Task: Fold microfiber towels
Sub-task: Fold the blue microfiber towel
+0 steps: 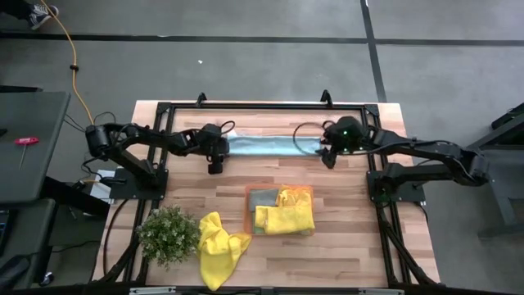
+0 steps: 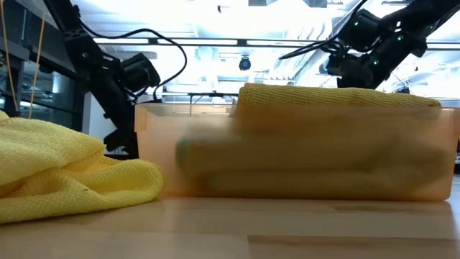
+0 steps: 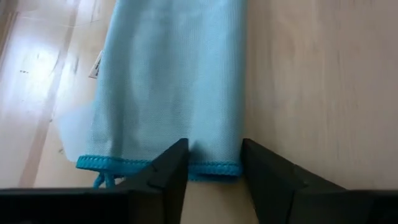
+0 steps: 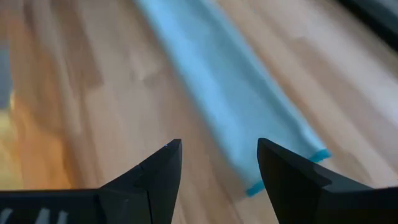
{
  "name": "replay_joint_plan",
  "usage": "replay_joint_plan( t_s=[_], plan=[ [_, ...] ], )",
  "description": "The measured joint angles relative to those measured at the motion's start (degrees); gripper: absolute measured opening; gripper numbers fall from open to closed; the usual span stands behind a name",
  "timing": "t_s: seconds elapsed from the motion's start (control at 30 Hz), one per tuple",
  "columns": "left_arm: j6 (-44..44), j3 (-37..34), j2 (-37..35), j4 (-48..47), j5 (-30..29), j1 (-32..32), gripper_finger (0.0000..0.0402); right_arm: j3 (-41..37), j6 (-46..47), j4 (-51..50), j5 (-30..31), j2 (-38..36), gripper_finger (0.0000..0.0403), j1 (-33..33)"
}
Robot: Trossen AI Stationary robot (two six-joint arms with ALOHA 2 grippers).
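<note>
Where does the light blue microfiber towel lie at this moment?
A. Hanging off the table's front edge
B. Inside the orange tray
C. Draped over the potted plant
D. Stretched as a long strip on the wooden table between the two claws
D: the light blue microfiber towel lies as a long strip on the wooden table, between the left claw and the right claw.

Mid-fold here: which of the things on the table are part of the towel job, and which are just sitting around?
Job:
- long light blue microfiber towel, folded into a strip between left gripper and right gripper
- crumpled yellow microfiber towel
- folded yellow towels and grey-blue towel in the orange tray

Lying about:
- small green leafy potted plant
</note>
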Motion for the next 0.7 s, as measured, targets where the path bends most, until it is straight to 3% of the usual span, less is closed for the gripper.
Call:
replay_joint_plan(
  t_s=[0.23,0.4,0.53,0.7],
  plan=[
    [-1.8,-0.1,0.0,-1.4,0.0,-0.1,0.0071,0.1,-10.4,1.9,1.0,10.3,0.0201,3.9],
    [-1.7,-0.1,0.0,-1.5,-0.1,-0.1,0.0034,3.1,-17.0,1.8,5.8,19.0,0.0201,4.0],
    [-1.7,-0.1,0.0,-1.7,-0.4,-0.1,0.0021,6.5,-22.5,1.7,9.8,25.0,0.0201,3.9],
    [-1.7,-0.1,0.0,-1.7,-0.5,0.0,0.0023,9.4,-28.6,-2.7,9.7,30.4,0.0201,3.6]
  ],
)
